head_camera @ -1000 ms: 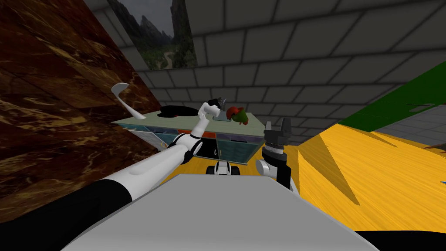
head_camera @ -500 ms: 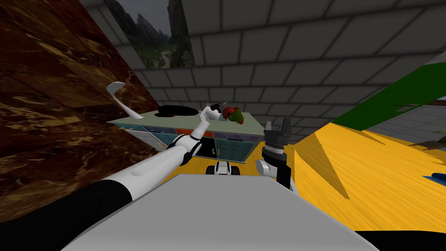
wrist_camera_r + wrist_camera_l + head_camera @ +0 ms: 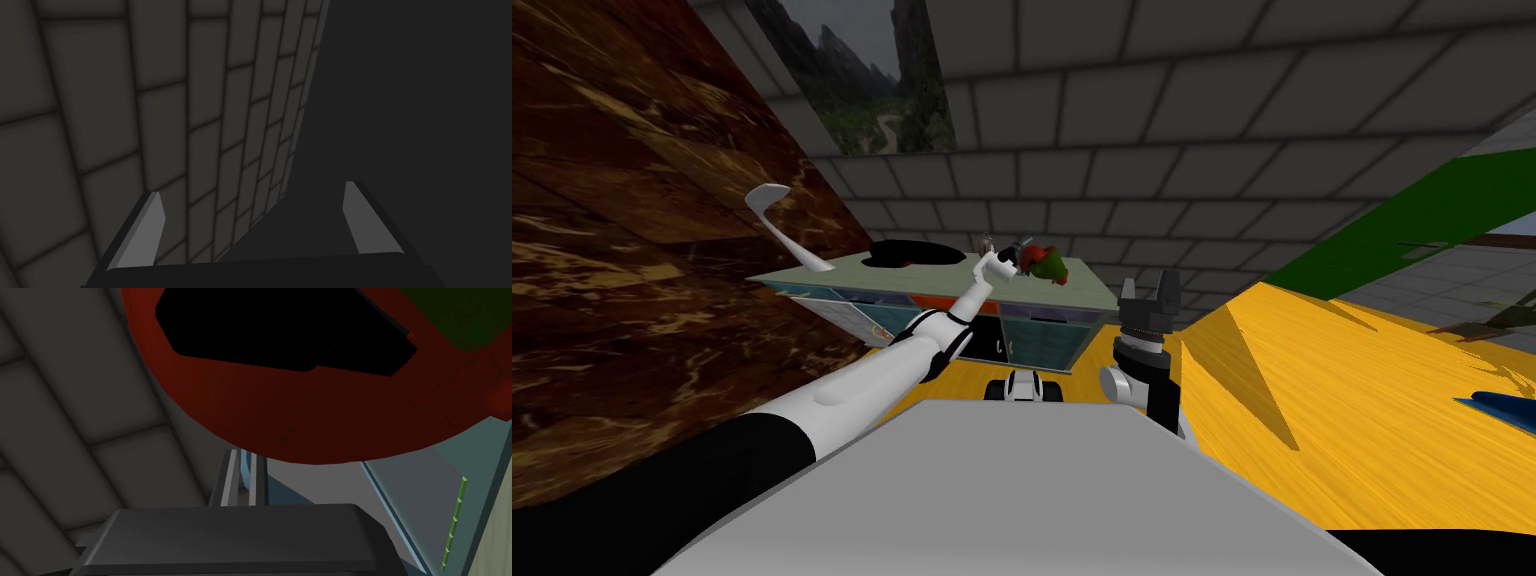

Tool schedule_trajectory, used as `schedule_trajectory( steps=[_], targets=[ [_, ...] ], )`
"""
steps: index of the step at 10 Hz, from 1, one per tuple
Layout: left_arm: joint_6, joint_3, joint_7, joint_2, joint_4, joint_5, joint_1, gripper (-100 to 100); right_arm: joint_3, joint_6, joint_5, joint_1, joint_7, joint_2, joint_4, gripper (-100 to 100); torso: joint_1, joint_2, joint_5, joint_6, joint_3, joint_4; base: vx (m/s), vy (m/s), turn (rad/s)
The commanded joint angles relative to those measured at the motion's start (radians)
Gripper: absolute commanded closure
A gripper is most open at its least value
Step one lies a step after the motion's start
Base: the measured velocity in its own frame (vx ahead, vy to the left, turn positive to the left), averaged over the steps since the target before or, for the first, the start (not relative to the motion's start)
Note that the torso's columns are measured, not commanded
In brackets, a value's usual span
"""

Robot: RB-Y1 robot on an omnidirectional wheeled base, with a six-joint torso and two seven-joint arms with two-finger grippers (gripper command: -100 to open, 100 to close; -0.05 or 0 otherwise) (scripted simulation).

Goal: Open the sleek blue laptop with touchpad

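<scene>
Edge-on, the blue laptop (image 3: 245,478) lies along the clamping left pincer (image 3: 244,458).

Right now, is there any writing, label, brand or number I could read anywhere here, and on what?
No readable text.
Wall picture: mountain landscape, no words.
Table front: small marks, too small to read.
Blue laptop, pinched by the left gripper: visible edge blank.
Green ticks beside it: no figures.

Thin blue-edged laptop (image 3: 245,470) on pale-green table (image 3: 1084,276)
</scene>
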Motion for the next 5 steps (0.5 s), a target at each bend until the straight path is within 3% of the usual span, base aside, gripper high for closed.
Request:
schedule_trajectory(
  steps=[1, 4, 5],
  targets=[
    [-0.040, -0.039, -0.052, 0.014, 0.023, -0.047, 0.037, 100, 0.000, 0.000, 0.000, 0.000, 0.000, 0.000, 0.000, 0, -0.003, 0.000, -0.001, 0.001, 0.000, -0.002, -0.027, -0.075, -0.011],
    [-0.082, -0.076, -0.101, 0.029, 0.047, -0.099, 0.070, 100, 0.000, 0.000, 0.000, 0.000, 0.000, 0.000, 0.000, 0, -0.008, -0.002, -0.002, 0.007, -0.001, -0.009, -0.010, -0.060, 0.001],
    [-0.082, -0.076, -0.101, 0.029, 0.047, -0.099, 0.070, 100, 0.000, 0.000, 0.000, 0.000, 0.000, 0.000, 0.000, 0, -0.010, -0.004, -0.003, 0.009, -0.002, -0.012, -0.016, -0.039, -0.010]
  ],
)
